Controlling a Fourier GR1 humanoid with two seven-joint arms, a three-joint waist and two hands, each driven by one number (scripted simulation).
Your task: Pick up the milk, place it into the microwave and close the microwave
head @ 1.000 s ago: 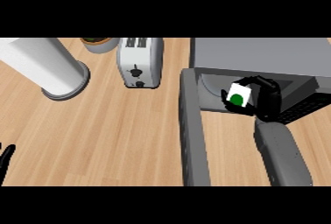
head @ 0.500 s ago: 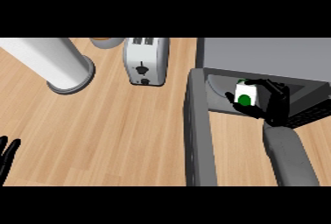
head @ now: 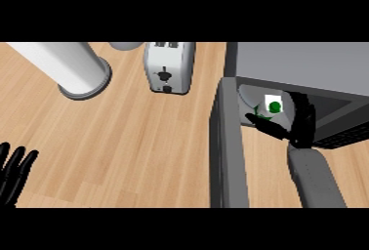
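milk (head: 272, 105) at 2 o'clock is being judged light, stiff, crushable; flat sides favoured | right hand (head: 297, 128) against it, grip cannot be told | left hand (head: 13, 173) being rested open, 8 o'clock

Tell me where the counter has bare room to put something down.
Bare wood lies between the left hand, the white cylinder, the toaster and the microwave door. Crowded: the microwave opening, with the milk and the right hand.
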